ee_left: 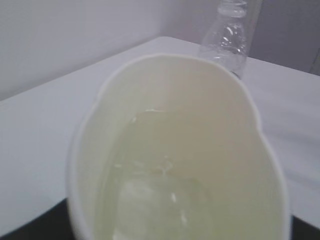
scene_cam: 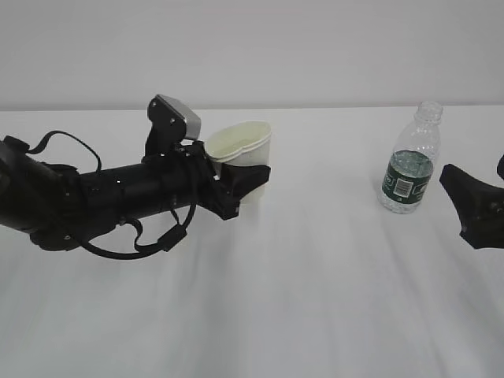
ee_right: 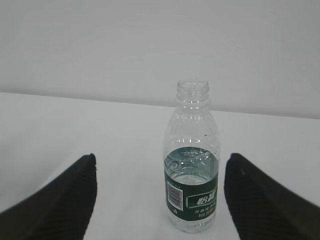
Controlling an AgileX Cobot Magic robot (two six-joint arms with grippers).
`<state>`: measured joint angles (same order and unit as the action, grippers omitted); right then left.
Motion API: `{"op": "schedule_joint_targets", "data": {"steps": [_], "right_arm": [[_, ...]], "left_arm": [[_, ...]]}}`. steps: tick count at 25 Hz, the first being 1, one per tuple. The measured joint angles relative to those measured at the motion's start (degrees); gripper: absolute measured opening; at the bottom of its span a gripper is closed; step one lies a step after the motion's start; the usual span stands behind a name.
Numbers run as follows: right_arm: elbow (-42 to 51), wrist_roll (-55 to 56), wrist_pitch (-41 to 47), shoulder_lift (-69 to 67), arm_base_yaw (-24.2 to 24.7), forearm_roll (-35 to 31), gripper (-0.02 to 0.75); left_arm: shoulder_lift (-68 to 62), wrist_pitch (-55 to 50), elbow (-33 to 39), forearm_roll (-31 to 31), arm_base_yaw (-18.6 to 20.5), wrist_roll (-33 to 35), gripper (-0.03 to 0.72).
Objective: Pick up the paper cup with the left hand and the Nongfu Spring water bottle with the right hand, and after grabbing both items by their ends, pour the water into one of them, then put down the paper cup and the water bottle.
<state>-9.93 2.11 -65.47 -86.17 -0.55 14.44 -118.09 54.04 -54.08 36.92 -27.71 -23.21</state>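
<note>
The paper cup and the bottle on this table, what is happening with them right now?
The left gripper holds the paper cup in its jaws; the rim is squeezed out of round and there is liquid inside. The C'estbon water bottle stands upright and uncapped on the table, partly full. The right gripper waits open just short of it, not touching.

Surroundings: white tabletop (scene_cam: 315, 299), pale wall (scene_cam: 252, 47).
Tabletop spreads under both pincers, faint creases showing; wall rises behind them, plain and unmarked.
</note>
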Motion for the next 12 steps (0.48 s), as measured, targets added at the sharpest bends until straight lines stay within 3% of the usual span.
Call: {"op": "schedule_joint_targets", "data": {"steps": [12], "right_arm": [[0.03, 1.99, 0.00, 0.00, 0.00, 0.52, 0.595]], "left_arm": [[0.00, 8.12, 9.10, -14.57, 4.80, 10.28, 0.382]]}}
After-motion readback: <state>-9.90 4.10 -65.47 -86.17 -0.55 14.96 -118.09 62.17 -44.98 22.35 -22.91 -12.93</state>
